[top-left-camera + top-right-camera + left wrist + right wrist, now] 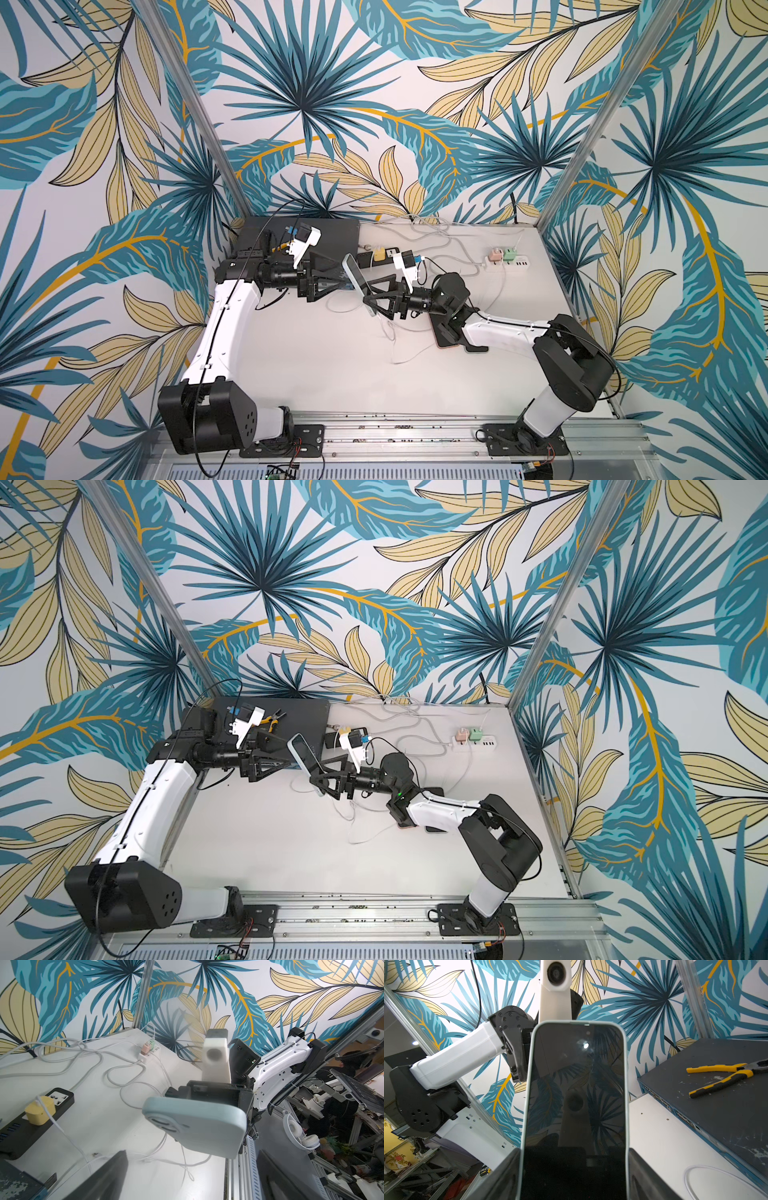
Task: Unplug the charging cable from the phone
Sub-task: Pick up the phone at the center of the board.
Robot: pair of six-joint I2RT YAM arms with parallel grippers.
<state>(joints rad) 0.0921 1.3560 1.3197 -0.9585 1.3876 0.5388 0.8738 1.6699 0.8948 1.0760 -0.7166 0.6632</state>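
The right gripper [370, 297] pinched the blue-cased phone [355, 272] aloft; the left gripper [338, 275], spread wide, hung beside it. The charging cable [392, 360] trailed below the phone with its plug hidden, so unplugging probably remained.

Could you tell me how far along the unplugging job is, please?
Done: the right gripper holds the phone clear of the table, jaws closed on its lower end. In hand: the left gripper, jaws open, faces the phone's top. Left: pulling the white cable; the port is hidden, so unplugging is unconfirmed.
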